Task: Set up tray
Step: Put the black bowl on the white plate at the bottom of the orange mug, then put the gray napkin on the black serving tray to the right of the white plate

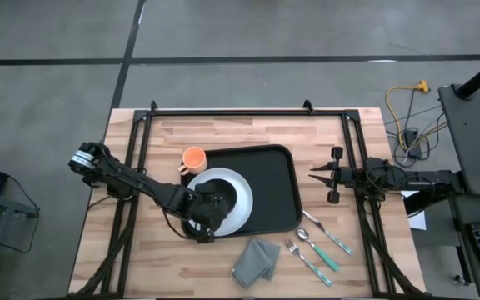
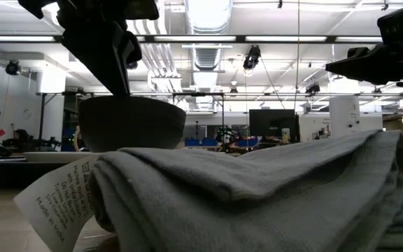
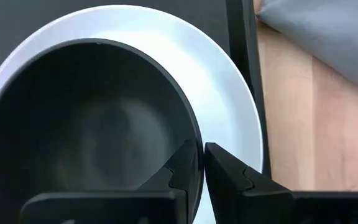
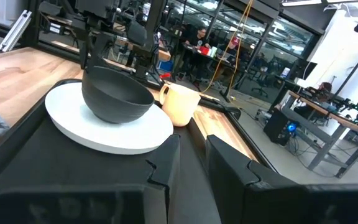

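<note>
The black tray (image 1: 277,179) lies in the middle of the table. A white plate (image 1: 238,193) rests flat on the tray's left part, and a dark bowl (image 4: 114,93) stands upright on the plate. My left gripper (image 3: 201,163) is at the bowl's rim, shut on it. An orange mug (image 1: 193,158) stands on the tray's far left corner. My right gripper (image 1: 313,175) waits level beyond the tray's right edge, its fingers a little apart with nothing between them. My left gripper has the bowl's rim (image 3: 197,144) between its two fingers, one finger (image 3: 180,171) inside the bowl and the other (image 3: 229,177) outside. The fingers slant down from the table's left. The bowl stands upright with its base on the white plate.
A folded grey napkin (image 1: 257,260) lies on the wood near the front edge and fills the low view's foreground. Teal-handled cutlery (image 1: 327,240) lies to the right of the napkin. Black frame rails (image 1: 240,110) run along the table's sides.
</note>
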